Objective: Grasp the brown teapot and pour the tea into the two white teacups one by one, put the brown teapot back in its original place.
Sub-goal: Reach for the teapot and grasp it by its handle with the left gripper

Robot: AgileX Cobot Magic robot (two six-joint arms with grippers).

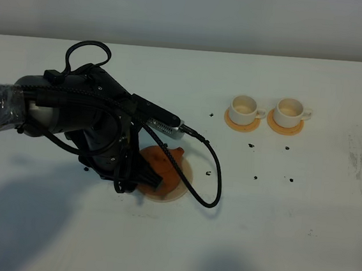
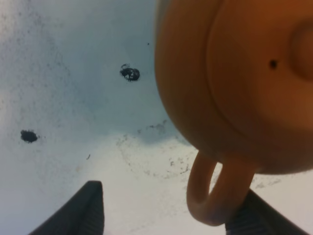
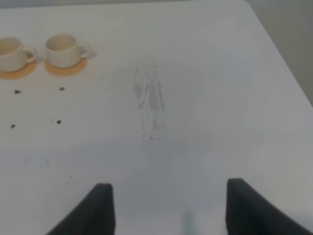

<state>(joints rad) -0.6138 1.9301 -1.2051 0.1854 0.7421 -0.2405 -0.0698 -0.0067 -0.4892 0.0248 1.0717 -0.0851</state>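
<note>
Left pincer (image 2: 171, 192) astride teapot handle (image 2: 214, 196)

A: From up high we look steeply down on the whole white table (image 1: 273, 247), from some way off.
B: On the left wrist we sit very close above the brown teapot (image 2: 234, 83), which the high view also shows.
A: On the right wrist we face low across the table; the two white teacups (image 3: 62, 49) appear there and from above.
</note>
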